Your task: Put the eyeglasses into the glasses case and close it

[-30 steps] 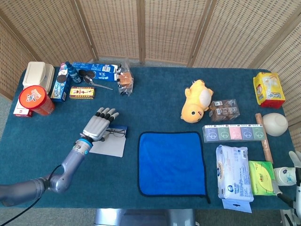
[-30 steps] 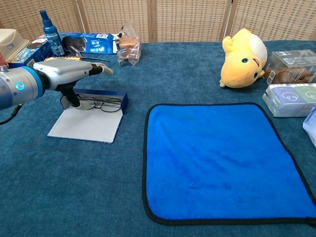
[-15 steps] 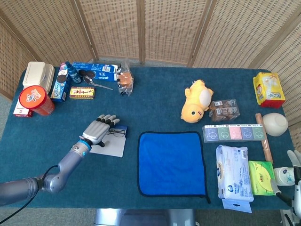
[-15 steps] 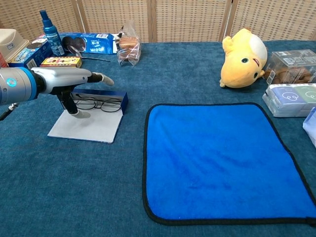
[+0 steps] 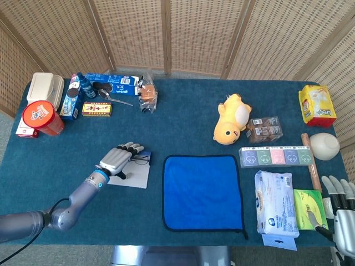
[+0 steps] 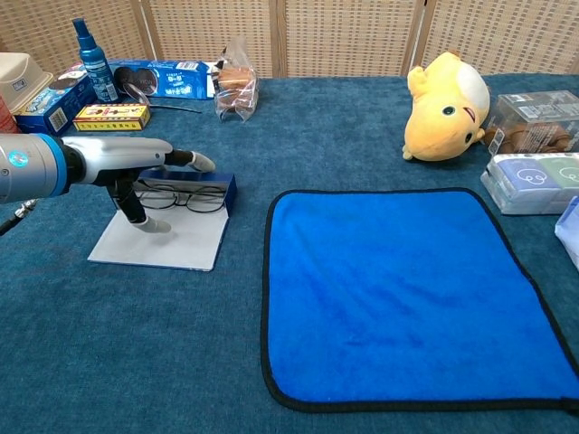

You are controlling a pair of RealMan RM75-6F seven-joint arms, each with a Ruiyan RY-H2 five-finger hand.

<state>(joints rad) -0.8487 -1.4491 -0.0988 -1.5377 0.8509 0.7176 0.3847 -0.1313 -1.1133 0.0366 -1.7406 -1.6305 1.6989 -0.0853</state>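
Note:
The open glasses case [image 6: 172,249] lies left of the blue cloth, its white flap flat on the table and its dark blue wall [image 6: 228,192] standing at the far side. The black-framed eyeglasses [image 6: 185,196] lie inside against that wall. My left hand [image 6: 127,161] hovers flat over the case with fingers stretched out, and its thumb [image 6: 136,215] points down onto the white flap. From the head view, the left hand [image 5: 117,159] covers the case's left part [image 5: 135,178], with the eyeglasses [image 5: 142,159] beside its fingertips. My right hand [image 5: 339,202] shows at the bottom right edge, fingers apart and empty.
A blue cloth [image 5: 202,191] is spread in the middle. A yellow plush toy [image 5: 233,118] and small boxes [image 5: 274,156] stand to the right, with tissue packs [image 5: 274,209] near my right hand. Snack boxes, a spray bottle and a red tub [image 5: 40,117] crowd the far left.
My left hand has drawn toward the near edge and to the right, and the case has slid and turned a little with it. My right hand has moved further into the head view.

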